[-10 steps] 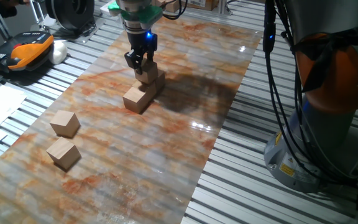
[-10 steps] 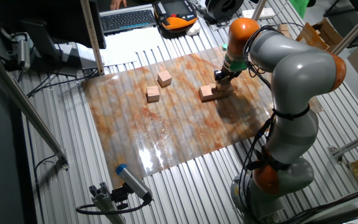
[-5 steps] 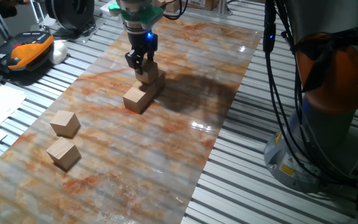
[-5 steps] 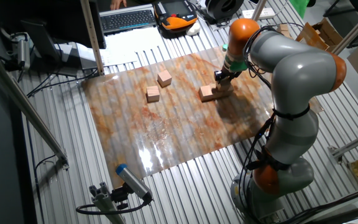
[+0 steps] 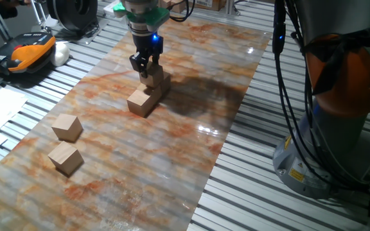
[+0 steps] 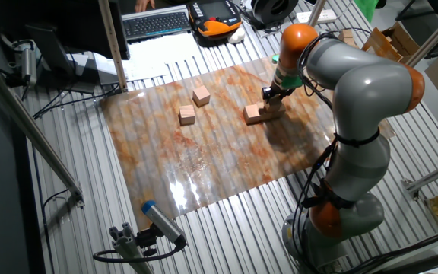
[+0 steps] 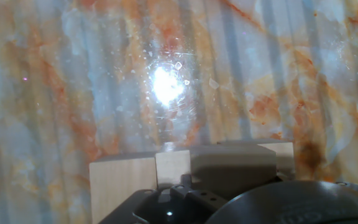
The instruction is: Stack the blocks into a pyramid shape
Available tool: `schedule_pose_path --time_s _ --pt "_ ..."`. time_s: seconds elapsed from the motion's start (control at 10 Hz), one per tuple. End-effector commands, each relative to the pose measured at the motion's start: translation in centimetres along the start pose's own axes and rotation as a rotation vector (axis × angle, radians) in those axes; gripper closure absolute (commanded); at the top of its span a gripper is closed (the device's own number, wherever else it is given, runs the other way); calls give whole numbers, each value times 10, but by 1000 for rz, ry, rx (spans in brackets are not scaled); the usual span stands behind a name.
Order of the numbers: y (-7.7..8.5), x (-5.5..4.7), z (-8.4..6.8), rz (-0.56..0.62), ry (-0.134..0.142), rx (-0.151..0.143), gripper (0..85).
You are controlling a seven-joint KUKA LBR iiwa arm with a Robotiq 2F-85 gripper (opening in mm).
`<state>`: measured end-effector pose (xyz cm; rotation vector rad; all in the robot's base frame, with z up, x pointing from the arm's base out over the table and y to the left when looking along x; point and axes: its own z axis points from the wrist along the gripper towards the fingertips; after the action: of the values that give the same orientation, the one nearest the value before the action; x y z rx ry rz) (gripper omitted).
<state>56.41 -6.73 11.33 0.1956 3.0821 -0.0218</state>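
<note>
My gripper (image 5: 148,69) is closed on a block (image 5: 151,76) at the pile.

I hold this block between my fingers, and it sits on top of a short row of blocks (image 5: 148,97) in the middle of the marbled mat (image 5: 191,128). The front block (image 5: 140,102) of the row is free and points toward the near edge; how many blocks are behind it I cannot tell, because my gripper hides them. Two more blocks lie well apart from the pile, near the left edge of the mat: one (image 5: 67,127) and another (image 5: 65,158) just beside it, not touching. In the hand view I see tan block tops (image 7: 135,174) under my hand, against the shiny mat. In the other fixed view the pile (image 6: 255,113) is under my gripper (image 6: 270,97).
</note>
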Motion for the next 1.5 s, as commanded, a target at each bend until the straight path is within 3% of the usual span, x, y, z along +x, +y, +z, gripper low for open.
schedule_pose_path --time_s 0.0,0.2,0.4,0.5,0.8,1.1,1.4 --pt "0 0 0 5 -4 0 850" --pt "1 1 1 27 -20 18 510" --pt "1 1 1 41 -24 28 510" --pt "1 2 1 52 -31 32 340" --pt "1 2 1 62 -34 38 340" --pt "1 2 1 13 -13 4 340" --pt "0 2 1 -10 -7 -5 340"
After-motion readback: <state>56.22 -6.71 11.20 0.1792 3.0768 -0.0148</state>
